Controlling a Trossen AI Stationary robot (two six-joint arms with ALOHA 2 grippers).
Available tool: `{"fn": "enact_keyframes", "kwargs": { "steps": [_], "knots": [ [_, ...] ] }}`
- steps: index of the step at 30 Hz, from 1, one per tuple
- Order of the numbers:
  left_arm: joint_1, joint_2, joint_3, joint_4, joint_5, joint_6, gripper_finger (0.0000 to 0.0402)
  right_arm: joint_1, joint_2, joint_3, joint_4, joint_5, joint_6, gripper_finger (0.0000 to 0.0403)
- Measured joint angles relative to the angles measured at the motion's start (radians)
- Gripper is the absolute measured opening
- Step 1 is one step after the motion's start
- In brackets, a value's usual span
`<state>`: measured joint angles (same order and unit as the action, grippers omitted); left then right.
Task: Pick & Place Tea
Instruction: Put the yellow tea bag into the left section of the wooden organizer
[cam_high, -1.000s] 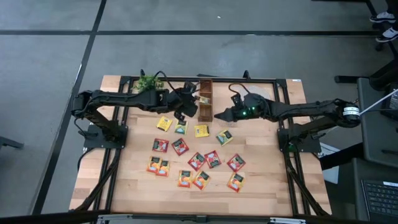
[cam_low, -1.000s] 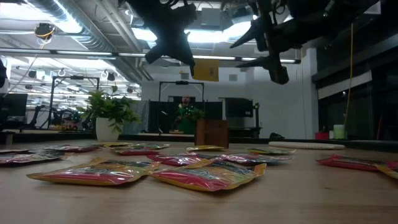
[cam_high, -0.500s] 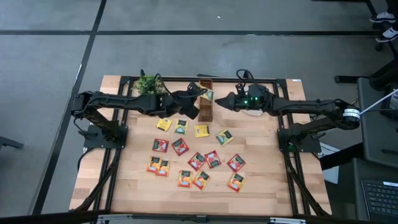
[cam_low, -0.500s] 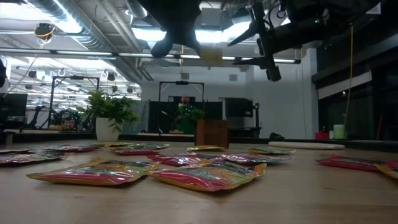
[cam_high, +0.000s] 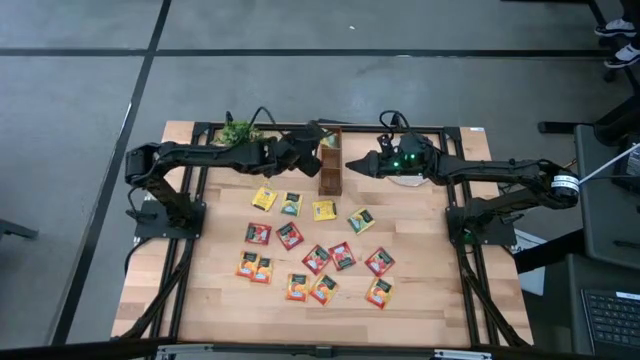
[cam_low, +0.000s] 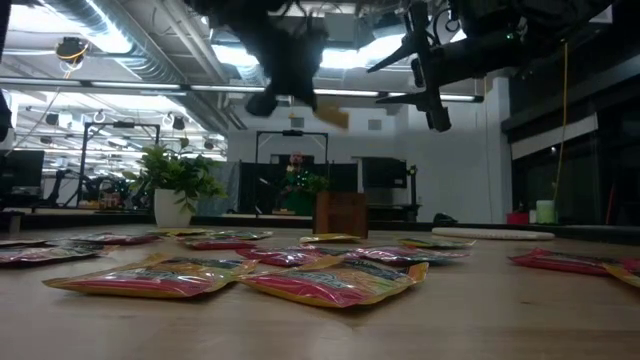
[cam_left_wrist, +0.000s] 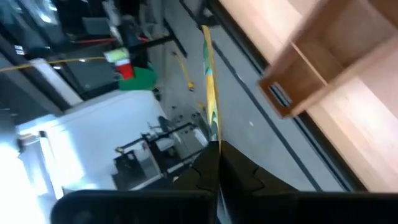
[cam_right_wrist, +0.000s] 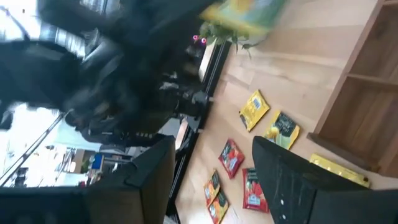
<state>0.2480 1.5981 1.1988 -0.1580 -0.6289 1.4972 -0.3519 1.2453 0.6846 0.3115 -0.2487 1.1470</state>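
Observation:
My left gripper is up over the far end of the wooden box, shut on a yellow-green tea sachet. The left wrist view shows that sachet edge-on, with the box beyond it. My right gripper hangs open and holds nothing, just right of the box and above the table. Between its fingers, the right wrist view takes in the left arm and the held sachet. Several other tea sachets lie flat on the table. My left gripper pinches one edge of the sachet between its two shut fingertips. The rest of the sachet stands out past the fingers, edge-on to the wrist camera. It is lifted clear, above the box and the table.
A small potted plant stands at the far left of the table, close to the left arm. The wooden box stands upright at the far middle. Bare wood lies along the near edge and the right side.
My left gripper has carried the sachet toward the far edge and the box, rolling its wrist, so the sachet has turned from hanging flat to edge-on. My right gripper has drawn back toward the far edge, then kept still.

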Motion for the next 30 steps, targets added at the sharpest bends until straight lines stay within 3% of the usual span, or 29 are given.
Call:
{"fn": "enact_keyframes", "kwargs": {
  "steps": [10,21,30],
  "knots": [
    [0.117,0.109,0.0,0.037,0.099,0.067,0.0002,0.026,0.0,0.0,-0.001,-0.095,0.0,0.0216],
    [0.172,0.248,0.0,0.134,0.087,0.198,0.0002,0.045,0.0,0.0,-0.006,-0.146,0.002,0.0216],
    [0.184,0.26,0.0,0.155,0.134,0.225,0.0002,0.048,0.0,0.0,-0.009,-0.149,0.001,0.0216]
  ]
}}
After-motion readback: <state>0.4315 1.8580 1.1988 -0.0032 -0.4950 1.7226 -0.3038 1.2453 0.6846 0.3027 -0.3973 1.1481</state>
